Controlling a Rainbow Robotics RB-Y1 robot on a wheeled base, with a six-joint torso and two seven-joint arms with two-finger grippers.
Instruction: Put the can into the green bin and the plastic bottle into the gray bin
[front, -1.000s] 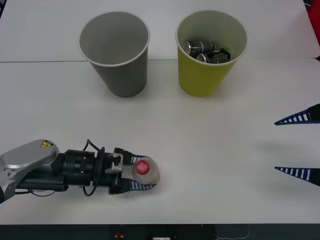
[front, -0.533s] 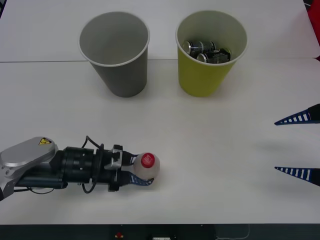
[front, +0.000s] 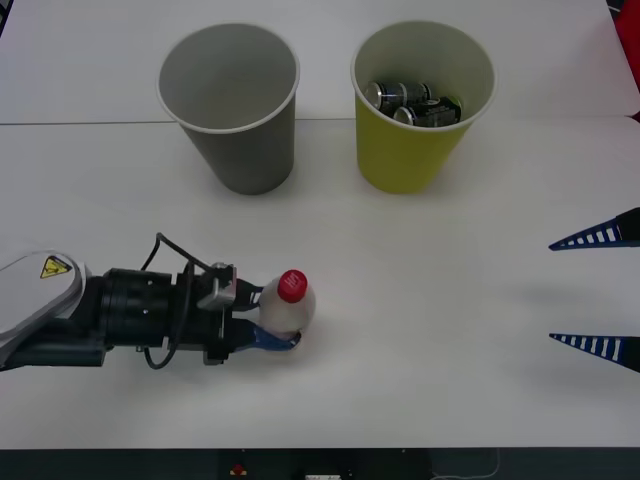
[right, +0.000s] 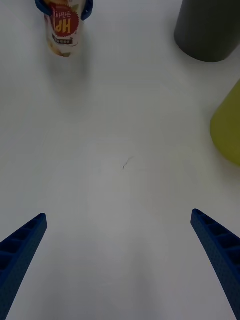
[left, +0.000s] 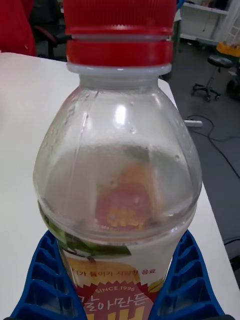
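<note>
While upright, the plastic bottle (front: 287, 305) sits clamped in the left claw (front: 268, 335).

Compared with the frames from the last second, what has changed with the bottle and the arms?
The left gripper, shut on the plastic bottle, has risen and tipped the bottle from leaning to nearly upright, cap on top. Its hold was taken in this time; none was released. The right gripper stayed open at the table's right side; the gray bin and the green bin, with its cans, did not move.
</note>
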